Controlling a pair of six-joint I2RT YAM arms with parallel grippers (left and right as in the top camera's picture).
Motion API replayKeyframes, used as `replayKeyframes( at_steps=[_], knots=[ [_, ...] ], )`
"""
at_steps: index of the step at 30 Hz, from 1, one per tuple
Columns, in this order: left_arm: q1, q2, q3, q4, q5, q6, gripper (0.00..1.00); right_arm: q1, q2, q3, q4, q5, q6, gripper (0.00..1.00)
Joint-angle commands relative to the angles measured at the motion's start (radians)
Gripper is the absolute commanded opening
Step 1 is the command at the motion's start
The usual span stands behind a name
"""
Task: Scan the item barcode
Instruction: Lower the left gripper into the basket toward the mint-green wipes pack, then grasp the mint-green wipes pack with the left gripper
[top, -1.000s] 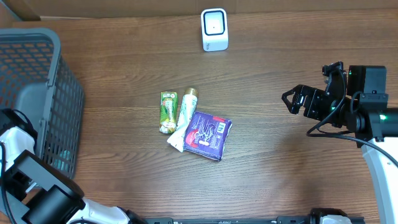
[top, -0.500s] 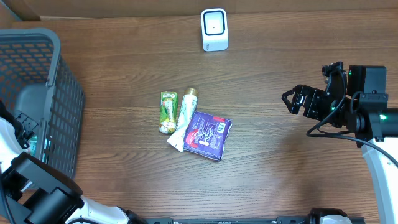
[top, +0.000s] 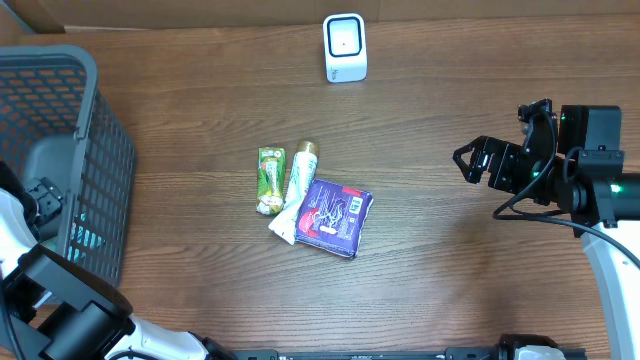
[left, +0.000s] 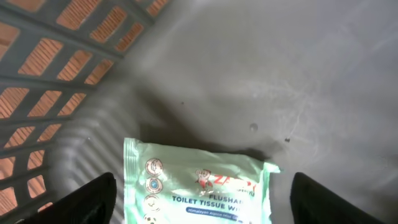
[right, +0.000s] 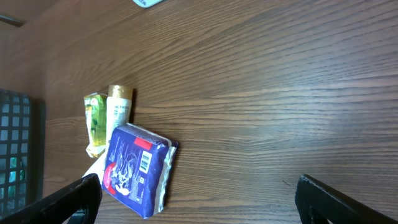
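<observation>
A pale green pack of toilet tissue wipes (left: 198, 186) lies flat on the grey floor of the basket (left: 261, 74). My left gripper (left: 202, 208) hangs open just above it, one finger on each side with a gap to the pack. In the overhead view the left gripper (top: 45, 203) sits inside the basket (top: 70, 60). My right gripper (top: 468, 160) hovers open at the right, holding nothing. A blue pack (top: 334, 217) lies mid-table, its barcode (right: 144, 163) facing up. The white scanner (top: 345, 47) stands at the back edge.
A white tube (top: 297, 190) and a green sachet (top: 270, 180) lie against the blue pack's left side. The tall grey mesh basket fills the left end of the table. Bare wood lies between the items and the right gripper (right: 199, 205).
My left gripper has risen a little within the basket and opened; the wipes pack now lies loose on the basket floor. The right arm has not moved.
</observation>
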Motion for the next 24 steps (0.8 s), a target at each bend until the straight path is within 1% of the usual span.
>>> replayKeyframes(
  at_steps=[1, 3, 7, 9, 10, 12, 14, 16, 18, 21, 24],
  knots=[
    [0.005, 0.000, -0.040, -0.005, -0.009, 0.107, 0.88, -0.004, 0.003, 0.019, 0.005, -0.006, -0.008, 1.00],
    [0.008, 0.000, -0.071, 0.001, -0.005, 0.104, 0.92, -0.004, 0.003, 0.019, 0.005, -0.006, -0.007, 1.00],
    [0.008, 0.000, -0.112, 0.026, -0.003, 0.077, 0.93, -0.004, 0.003, 0.019, 0.005, -0.006, -0.007, 1.00],
    [0.008, 0.000, -0.113, 0.031, 0.003, 0.088, 0.92, -0.004, 0.003, 0.019, 0.005, -0.006, -0.007, 1.00],
    [0.008, 0.000, -0.113, 0.032, 0.002, 0.119, 0.92, -0.004, 0.003, 0.019, 0.005, -0.006, -0.008, 1.00],
    [0.008, 0.000, -0.113, 0.031, 0.003, 0.227, 0.90, -0.004, 0.003, 0.019, 0.005, -0.006, -0.007, 1.00],
    [0.008, 0.000, -0.113, 0.029, 0.003, 0.271, 0.88, -0.004, 0.003, 0.019, 0.005, -0.006, -0.008, 1.00],
    [0.008, 0.000, -0.114, 0.027, 0.003, 0.295, 0.89, -0.004, 0.003, 0.019, 0.005, -0.006, -0.007, 1.00],
    [0.008, 0.000, -0.114, 0.027, 0.003, 0.353, 0.89, -0.004, 0.003, 0.019, 0.005, -0.006, -0.007, 1.00],
    [0.008, 0.000, -0.114, 0.035, 0.003, 0.447, 0.84, -0.004, 0.003, 0.019, 0.005, -0.006, -0.008, 1.00],
    [0.008, 0.000, -0.114, 0.048, 0.003, 0.531, 0.84, -0.004, 0.003, 0.019, 0.005, -0.006, -0.008, 1.00]
  ],
)
